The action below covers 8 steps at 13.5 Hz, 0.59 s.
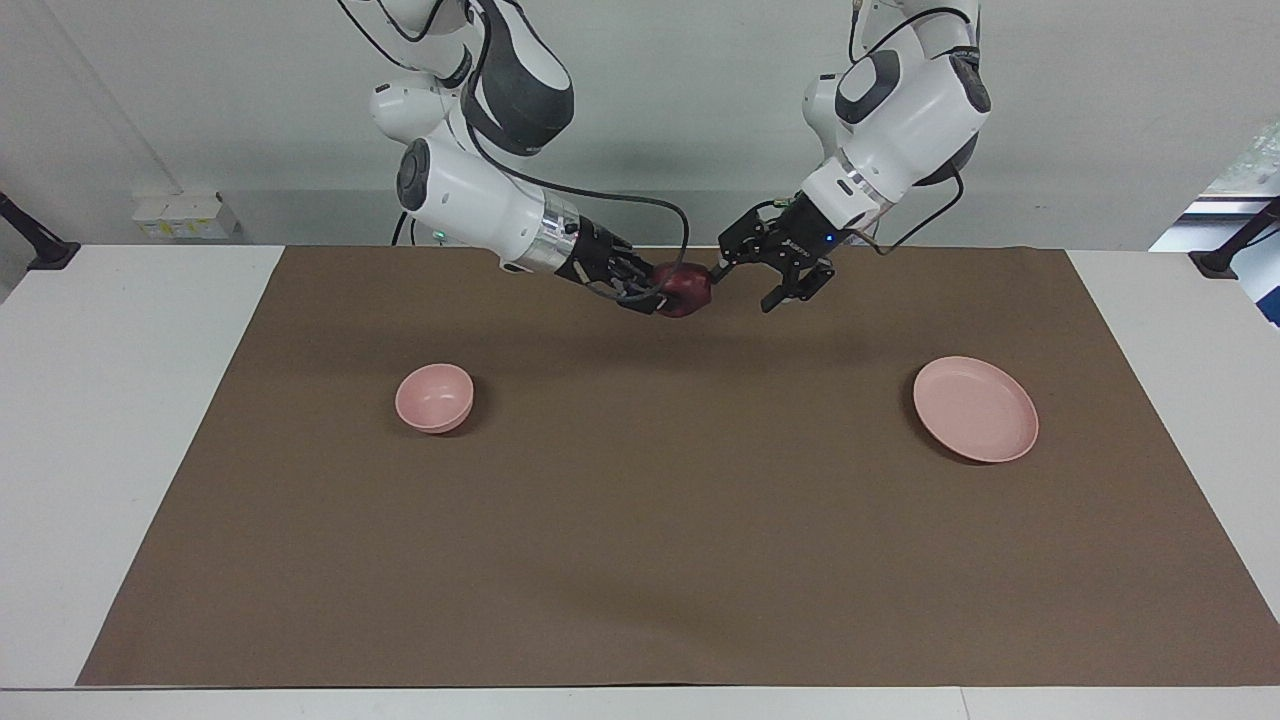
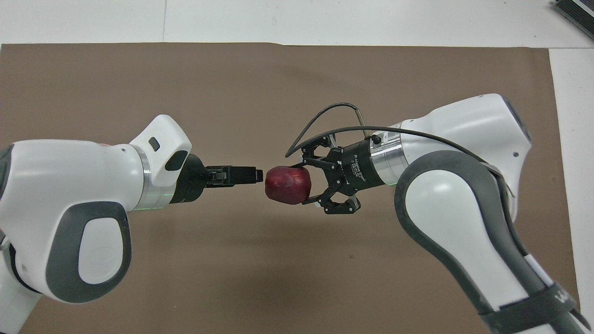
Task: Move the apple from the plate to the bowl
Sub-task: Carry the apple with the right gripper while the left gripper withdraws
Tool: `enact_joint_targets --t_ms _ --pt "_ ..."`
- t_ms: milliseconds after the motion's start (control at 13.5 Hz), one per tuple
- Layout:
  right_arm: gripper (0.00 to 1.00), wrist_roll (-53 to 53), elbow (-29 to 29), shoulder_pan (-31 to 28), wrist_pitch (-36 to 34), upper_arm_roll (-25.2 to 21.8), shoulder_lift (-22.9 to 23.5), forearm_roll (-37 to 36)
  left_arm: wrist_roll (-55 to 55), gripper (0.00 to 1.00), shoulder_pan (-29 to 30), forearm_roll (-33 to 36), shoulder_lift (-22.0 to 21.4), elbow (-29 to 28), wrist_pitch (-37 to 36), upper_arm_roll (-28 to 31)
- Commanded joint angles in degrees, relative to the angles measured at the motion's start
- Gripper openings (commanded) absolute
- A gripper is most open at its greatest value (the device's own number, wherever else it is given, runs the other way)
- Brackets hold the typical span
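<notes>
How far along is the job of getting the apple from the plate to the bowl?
Done: the plate is bare and the apple is up over the mat. In hand: the right gripper grips the apple in mid-air, while the left gripper stands open beside it, not touching. Left: carrying the apple to the bowl, which holds nothing, and releasing it there.
</notes>
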Motion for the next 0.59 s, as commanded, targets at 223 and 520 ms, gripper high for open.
enact_joint_targets --t_ms 223,520 --pt "0.02 -15.52 0.75 -2.79 -4.12 -0.30 -2.96 -13.89 -0.04 1.00 6.59 14.82 -0.24 -0.35 -5.49 0.04" --pt "0.03 -36.16 0.58 -7.54 -6.58 -0.30 -3.23 -21.71 0.32 1.00 13.00 30.73 2.30 4.02 -8.11 0.04"
